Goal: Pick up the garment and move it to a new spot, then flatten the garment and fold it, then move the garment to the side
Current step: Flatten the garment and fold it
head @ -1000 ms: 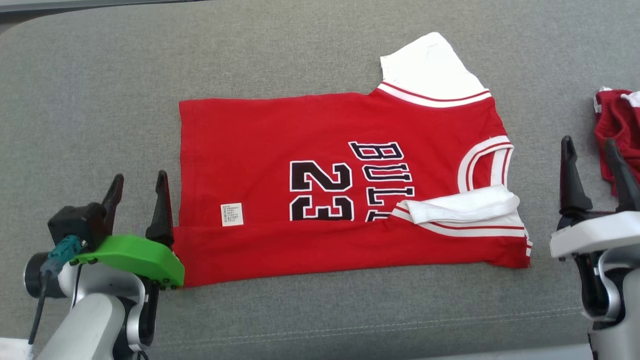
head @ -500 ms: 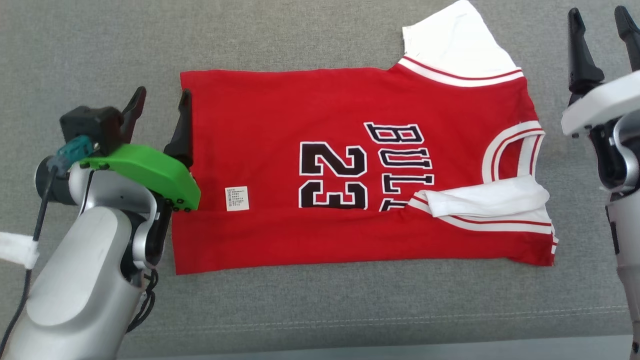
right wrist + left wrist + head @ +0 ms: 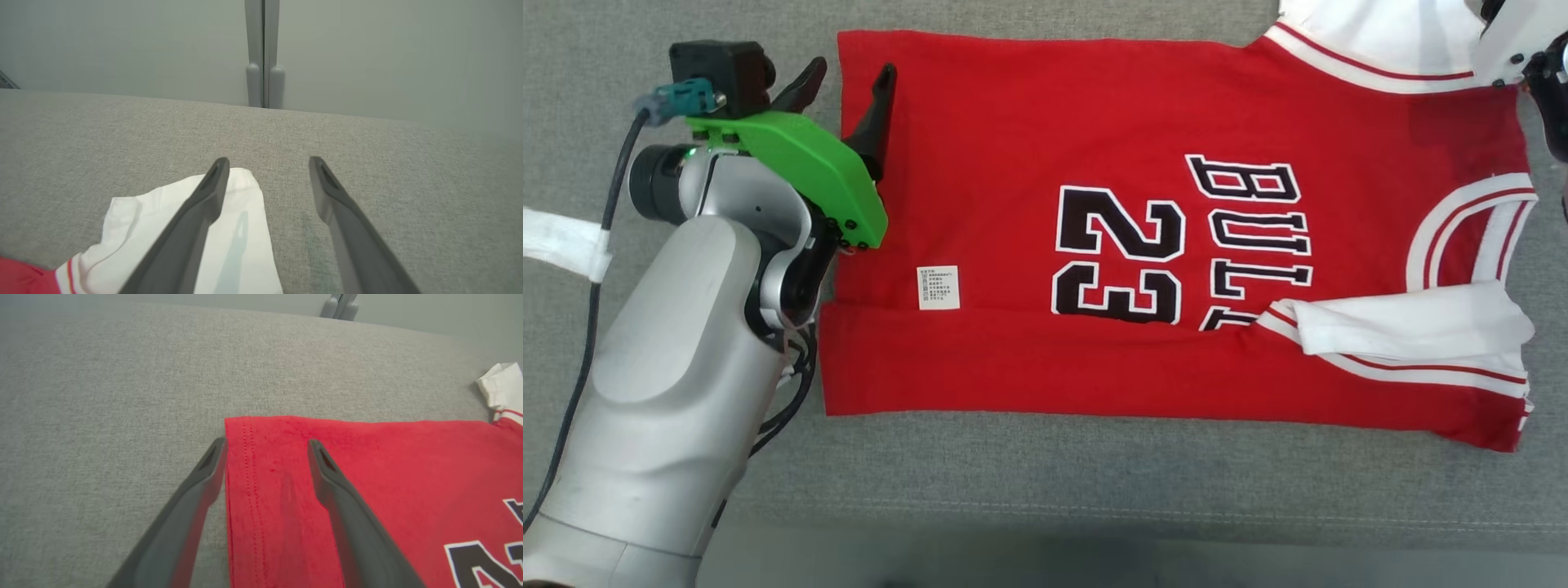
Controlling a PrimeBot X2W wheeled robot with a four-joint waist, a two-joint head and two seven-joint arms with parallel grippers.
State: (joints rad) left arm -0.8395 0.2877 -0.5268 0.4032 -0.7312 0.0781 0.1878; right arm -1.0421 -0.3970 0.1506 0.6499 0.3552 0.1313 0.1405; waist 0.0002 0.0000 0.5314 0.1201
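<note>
- The red jersey (image 3: 1143, 122) lies spread flat on the grey bench (image 3: 1045, 490), hem toward the left arm and collar toward the right; its near long edge is already turned over into a band, so the folding looks about half done
- The left gripper (image 3: 852, 72) sits at the far corner of the hem (image 3: 245, 465), jaws apart: 1 finger is over bare bench and the other over red cloth, a straddle that seems meant for pinching that corner
- The right gripper (image 3: 268, 161) hangs over the far white sleeve (image 3: 135, 220), jaws apart, 1 finger above the sleeve's edge and 1 above the bench; whether either finger touches is not clear
- With 2 far corners bracketed, the likely aim is to bring the far edge toward the near band
- The cloth is a soft knit with a double-stitched hem, bold black "23" (image 3: 1119, 261) outlined in white, and striped white trim; a small white label (image 3: 938, 287) sits beside the fold line
- The bench cover is a coarse woven fabric with a seam along its near side, probably grippy enough to hold thin cloth in place
</note>
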